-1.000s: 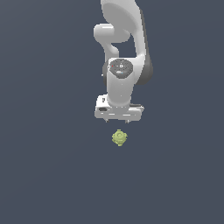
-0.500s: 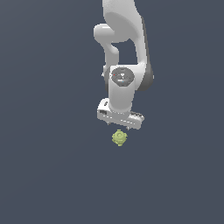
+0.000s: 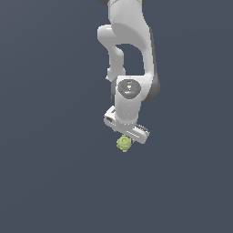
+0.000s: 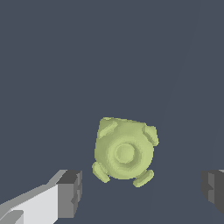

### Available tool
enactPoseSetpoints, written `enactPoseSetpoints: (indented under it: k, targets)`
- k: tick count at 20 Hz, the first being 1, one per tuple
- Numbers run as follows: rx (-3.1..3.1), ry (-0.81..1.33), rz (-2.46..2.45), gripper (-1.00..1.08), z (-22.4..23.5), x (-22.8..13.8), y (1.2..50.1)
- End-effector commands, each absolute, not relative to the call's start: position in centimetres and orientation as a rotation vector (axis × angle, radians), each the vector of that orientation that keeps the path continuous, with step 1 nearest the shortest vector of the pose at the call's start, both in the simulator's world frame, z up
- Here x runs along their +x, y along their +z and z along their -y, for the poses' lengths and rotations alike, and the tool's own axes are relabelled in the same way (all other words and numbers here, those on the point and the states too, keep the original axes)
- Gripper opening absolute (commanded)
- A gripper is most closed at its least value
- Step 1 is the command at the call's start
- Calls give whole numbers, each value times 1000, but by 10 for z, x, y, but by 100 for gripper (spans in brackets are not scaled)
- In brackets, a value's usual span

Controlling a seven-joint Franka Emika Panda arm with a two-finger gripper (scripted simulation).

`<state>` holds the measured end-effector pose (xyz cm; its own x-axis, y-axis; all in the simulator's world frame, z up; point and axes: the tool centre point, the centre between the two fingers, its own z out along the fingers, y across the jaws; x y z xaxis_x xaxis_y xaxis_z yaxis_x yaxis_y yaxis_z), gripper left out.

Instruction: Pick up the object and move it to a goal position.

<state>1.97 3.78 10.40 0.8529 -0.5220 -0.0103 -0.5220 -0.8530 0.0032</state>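
Note:
The object [image 3: 124, 143] is a small yellow-green knobbly lump with a ring mark on its face, lying on the dark floor. In the wrist view the object [image 4: 124, 151] sits ahead of and between the two fingers. My white gripper [image 3: 126, 135] hangs straight down just above it, its hand bar slanted across the exterior view. In the wrist view the gripper [image 4: 142, 192] is open and empty. One dark fingertip [image 4: 70, 192] stands well off one side of the object and the other fingertip [image 4: 213, 190] well off the other side. Neither touches it.
The flat dark grey-blue floor [image 3: 50, 182] spreads all around. The white arm [image 3: 129, 50] rises above the gripper. No other objects or goal marker show.
The gripper has come down closer to the object and its hand has turned, so the bar now slants. The object has not moved.

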Motion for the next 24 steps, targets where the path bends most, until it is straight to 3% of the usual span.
enactPoseSetpoints:
  k: [1, 16, 24]
  targets:
    - [3002, -11, 926, 100, -39, 22, 99]
    - [2956, -1, 1065, 100, -41, 26, 88]
    - [2954, 0, 1070, 100, -41, 25, 54]
